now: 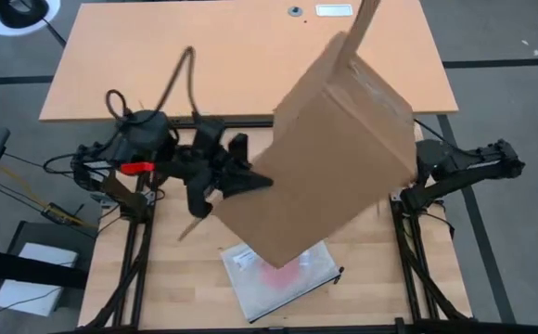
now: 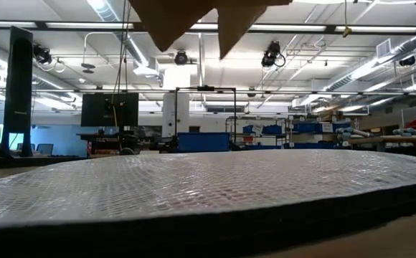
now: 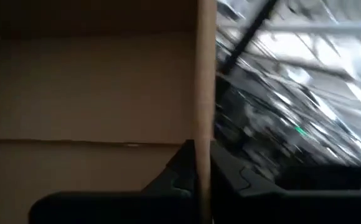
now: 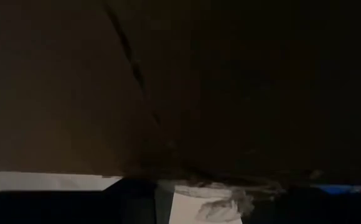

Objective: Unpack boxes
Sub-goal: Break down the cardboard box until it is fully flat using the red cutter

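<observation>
The brown cardboard box [image 1: 343, 139] hangs tilted above the middle of the table, one flap [image 1: 362, 28] sticking out toward the far edge. Its flaps [image 2: 194, 18] show at the top of the low view. My left gripper [image 1: 250, 181] is at the box's lower left edge, shut on a cardboard panel [image 3: 205, 93]. My right arm [image 1: 464, 167] reaches in from the right. Its gripper is hidden behind the box in the high view, and the right wrist view shows only dark cardboard [image 4: 168, 81]. A clear plastic bag with a red item [image 1: 283, 269] lies flat on the table under the box. My left gripper pinches one cardboard panel of the box by its edge [image 3: 205, 155] between its two fingers. One finger [image 3: 174, 180] is on the side toward the rest of the box, the other [image 3: 243, 180] on the side toward the room. The fingers come about level from the table's left. The box is lifted clear and tilted.
A red part is fixed on the left arm among cables. The bag's bubbled plastic [image 2: 208, 186] fills the low view's foreground. The far half of the tabletop [image 1: 204, 56] is bare wood.
</observation>
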You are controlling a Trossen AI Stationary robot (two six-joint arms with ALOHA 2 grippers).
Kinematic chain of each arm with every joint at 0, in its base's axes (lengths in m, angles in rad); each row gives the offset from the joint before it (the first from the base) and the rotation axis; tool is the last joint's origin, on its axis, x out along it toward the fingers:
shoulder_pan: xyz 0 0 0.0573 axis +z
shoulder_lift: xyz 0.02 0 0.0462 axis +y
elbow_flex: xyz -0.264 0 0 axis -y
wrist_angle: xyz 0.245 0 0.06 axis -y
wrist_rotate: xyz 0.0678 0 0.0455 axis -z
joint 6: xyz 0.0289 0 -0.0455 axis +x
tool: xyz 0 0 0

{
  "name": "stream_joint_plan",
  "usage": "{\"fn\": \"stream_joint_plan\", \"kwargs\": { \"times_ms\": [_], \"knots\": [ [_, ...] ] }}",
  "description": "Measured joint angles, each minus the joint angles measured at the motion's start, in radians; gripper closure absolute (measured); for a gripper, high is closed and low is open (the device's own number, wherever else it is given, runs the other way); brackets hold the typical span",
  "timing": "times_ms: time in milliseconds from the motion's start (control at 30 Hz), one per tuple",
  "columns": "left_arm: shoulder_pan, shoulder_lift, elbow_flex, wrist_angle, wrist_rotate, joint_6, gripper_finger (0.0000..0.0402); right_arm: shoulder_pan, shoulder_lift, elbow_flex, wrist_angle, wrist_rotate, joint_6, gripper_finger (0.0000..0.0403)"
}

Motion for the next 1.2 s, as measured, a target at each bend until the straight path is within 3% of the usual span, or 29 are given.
{"fn": "stream_joint_plan", "kwargs": {
  "times_ms": [133,267,500,633,700,833,933,1200],
  "knots": [
    [0.003,-0.015,0.001,-0.05,-0.197,-0.034,0.0372,0.036,0.002,-0.001,-0.121,-0.024,0.153,0.0261],
    [0.006,-0.023,-0.001,-0.156,-0.333,-0.103,0.0365,0.051,0.031,-0.002,-0.306,-0.155,0.414,0.0266],
    [0.004,-0.019,-0.05,-0.523,-0.482,-0.263,0.0359,0.057,0.105,0.006,-0.5,-0.417,0.755,0.0276],
    [0.01,0.029,-0.144,-0.749,-0.546,-0.383,0.0358,0.063,0.159,-0.004,-0.507,-0.575,0.833,0.028],
    [0.006,-0.012,-0.2,-0.804,-0.553,-0.486,0.0358,0.071,0.179,-0.004,-0.492,-0.586,0.845,0.0282],
    [0.0,-0.027,-0.256,-0.774,-0.534,-0.499,0.0357,0.071,0.199,-0.004,-0.492,-0.585,0.863,0.0282],
    [0.0,-0.006,-0.268,-0.659,-0.507,-0.445,0.0359,0.069,0.192,-0.004,-0.497,-0.578,0.887,0.0282],
    [-0.004,-0.087,-0.246,-0.15,-0.36,-0.125,0.0374,0.025,0.153,-0.005,-0.578,-0.549,0.895,0.0284]
  ]
}}
